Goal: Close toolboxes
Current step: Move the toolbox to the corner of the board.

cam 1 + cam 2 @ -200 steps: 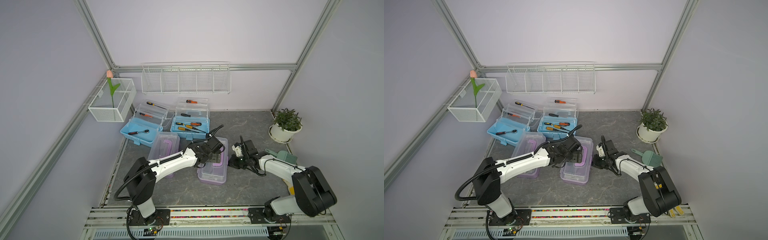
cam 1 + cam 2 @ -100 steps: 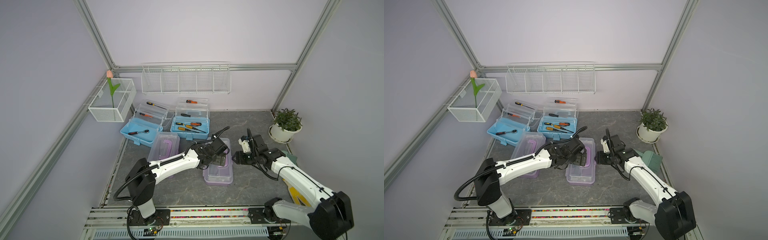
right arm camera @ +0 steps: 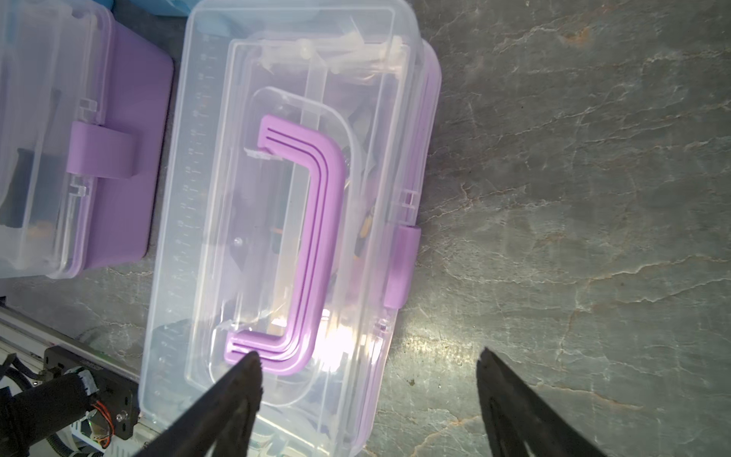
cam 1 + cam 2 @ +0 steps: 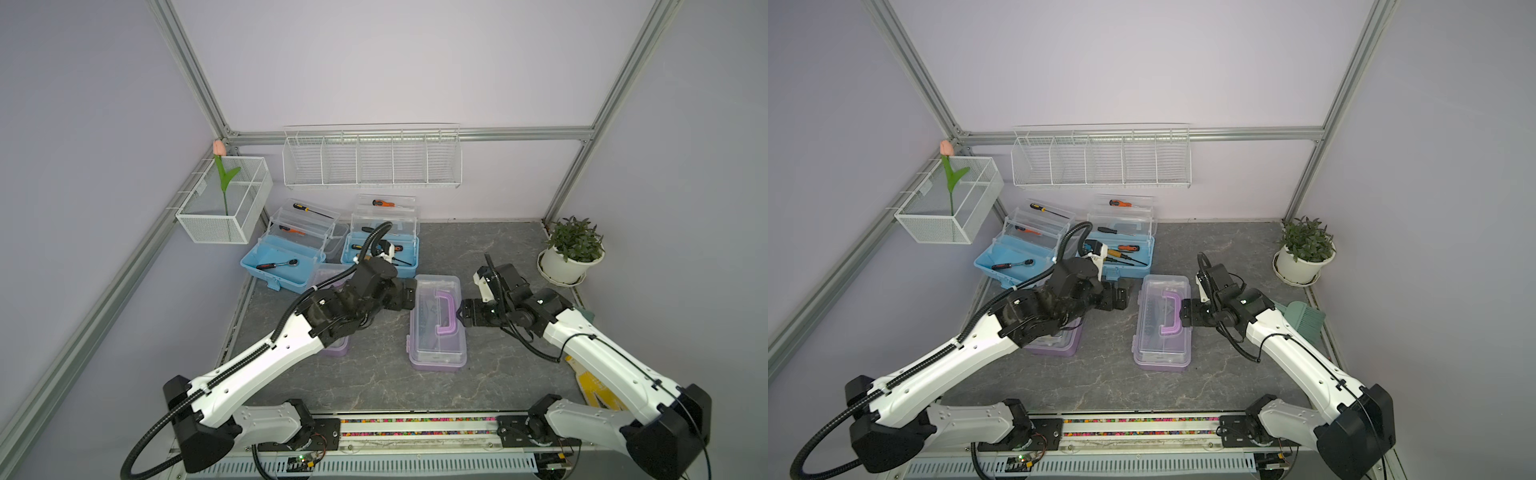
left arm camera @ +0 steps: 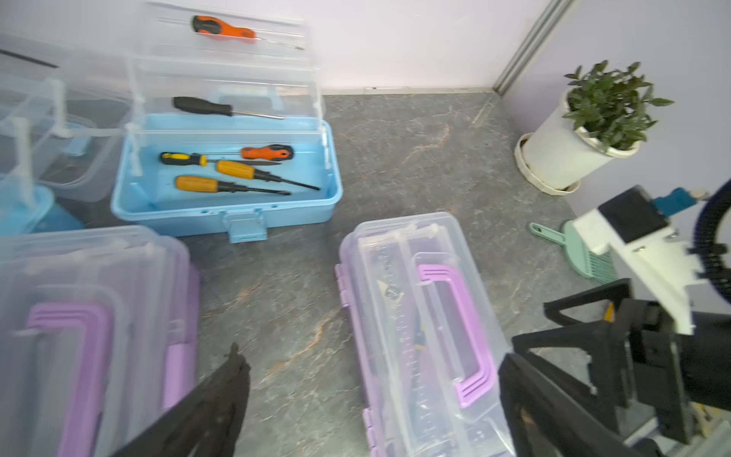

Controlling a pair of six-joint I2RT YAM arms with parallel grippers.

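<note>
Two purple toolboxes lie with their clear lids down. One toolbox (image 4: 436, 345) (image 4: 1160, 345) (image 5: 415, 316) (image 3: 277, 198) sits mid-table, its purple latch (image 3: 401, 265) folded against its side. The other purple toolbox (image 4: 336, 349) (image 4: 1054, 345) (image 5: 79, 296) is partly hidden under my left arm. Two light blue toolboxes (image 4: 282, 266) (image 4: 411, 253) (image 5: 237, 205) stand open at the back, trays raised, with screwdrivers inside. My left gripper (image 4: 409, 293) (image 4: 1121, 297) (image 5: 372, 356) is open just left of the middle box. My right gripper (image 4: 461, 318) (image 4: 1183, 318) (image 3: 368, 356) is open over its right edge, holding nothing.
A potted plant (image 4: 571, 257) stands at the back right and a green dustpan (image 4: 1304, 320) lies by my right arm. A long wire basket (image 4: 370, 158) hangs on the back wall. A smaller basket (image 4: 224, 203) with a tulip hangs on the left rail.
My right gripper has gone from shut to open and lifted off the middle purple box. That box has slid right and turned straight. My left gripper drew back to its left.
</note>
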